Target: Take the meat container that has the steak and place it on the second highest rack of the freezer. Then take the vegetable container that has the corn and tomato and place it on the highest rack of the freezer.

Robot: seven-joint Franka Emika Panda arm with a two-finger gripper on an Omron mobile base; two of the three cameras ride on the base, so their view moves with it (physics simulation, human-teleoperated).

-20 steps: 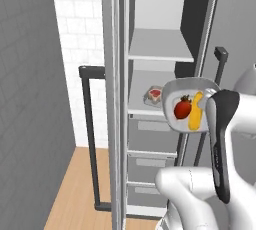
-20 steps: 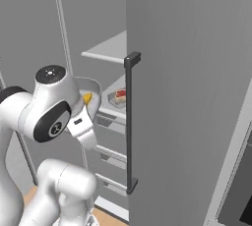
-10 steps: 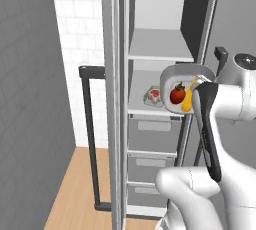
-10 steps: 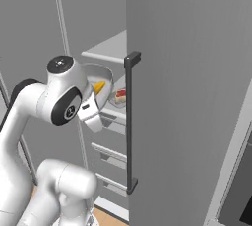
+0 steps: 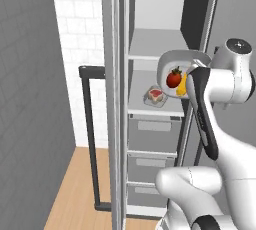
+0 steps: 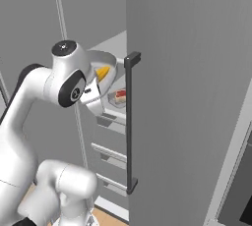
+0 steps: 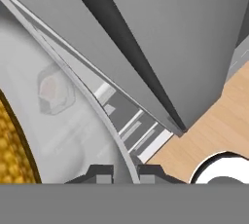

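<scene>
The vegetable container, a shallow grey tray tipped toward the camera, is in the air at the centre right of the left base view, between the two freezer shelves and at the front edge of the compartment. The tomato and the corn lie inside it, touching each other. In the right base view the same tray sits upper centre-left with the yellow cob showing over its rim.

The gripper is pinched narrow on the tray's thin rim: in the hand view the two dark tips stand at the bottom centre with the rim's edge running down between them, and the grainy yellow of the corn fills the lower left corner.

Behind and below the tray, the meat container with the steak rests on the second highest rack, just above the grey drawers. By the look of it, the first half of the task is done.

The highest rack, upper centre of the left base view, carries nothing yet. What seems left is to raise the tray level with that shelf, slide it in over the front edge, and let go. The freezer door stands open at the left, its dark bar handle beside it.
</scene>
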